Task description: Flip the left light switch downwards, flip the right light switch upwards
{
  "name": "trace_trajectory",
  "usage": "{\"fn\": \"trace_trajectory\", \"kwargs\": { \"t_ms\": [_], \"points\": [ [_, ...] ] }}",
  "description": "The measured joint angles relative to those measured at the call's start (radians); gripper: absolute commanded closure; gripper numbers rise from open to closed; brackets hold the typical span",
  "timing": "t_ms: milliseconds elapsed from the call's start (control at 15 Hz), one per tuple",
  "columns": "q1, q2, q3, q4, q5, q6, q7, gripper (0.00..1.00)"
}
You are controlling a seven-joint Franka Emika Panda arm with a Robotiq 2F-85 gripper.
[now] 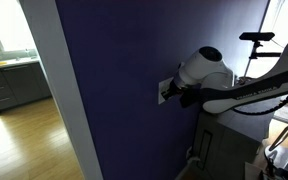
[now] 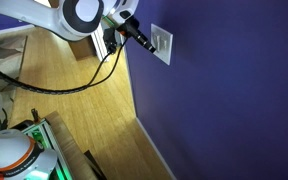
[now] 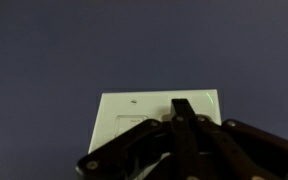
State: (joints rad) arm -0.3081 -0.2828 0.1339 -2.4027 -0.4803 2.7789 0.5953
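Observation:
A small cream-white wall plate [image 3: 114,105] sits on a dark blue wall and shows in both exterior views [image 1: 163,92] [image 2: 163,43]. The left light switch [image 3: 126,126] is its left half, with a faint rocker outline visible. The right light switch [image 3: 208,106] is its right half, mostly covered by my fingers. My gripper [image 3: 182,108] is shut with nothing held. Its joined fingertips point at the plate right of centre, at or just off its face. It shows against the plate in both exterior views [image 1: 172,93] [image 2: 144,38]. The toggle positions are too small to tell.
A white door frame [image 1: 56,90] borders the wall, with kitchen cabinets [image 1: 9,85] beyond it. A black cable [image 2: 74,85] hangs from the arm over a wooden floor [image 2: 94,115]. A white baseboard [image 2: 154,150] runs along the wall's foot.

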Motion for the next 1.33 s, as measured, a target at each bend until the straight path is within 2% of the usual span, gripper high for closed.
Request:
{"fn": "trace_trajectory", "kwargs": {
  "t_ms": [600,933,1333],
  "points": [
    [0.006,-0.104,-0.002,-0.04,0.0,-0.196,-0.026,1.0],
    [-0.003,-0.164,-0.022,-0.051,0.0,-0.197,-0.046,1.0],
    [-0.007,-0.174,-0.061,-0.051,0.003,-0.151,-0.113,1.0]
  ]
}}
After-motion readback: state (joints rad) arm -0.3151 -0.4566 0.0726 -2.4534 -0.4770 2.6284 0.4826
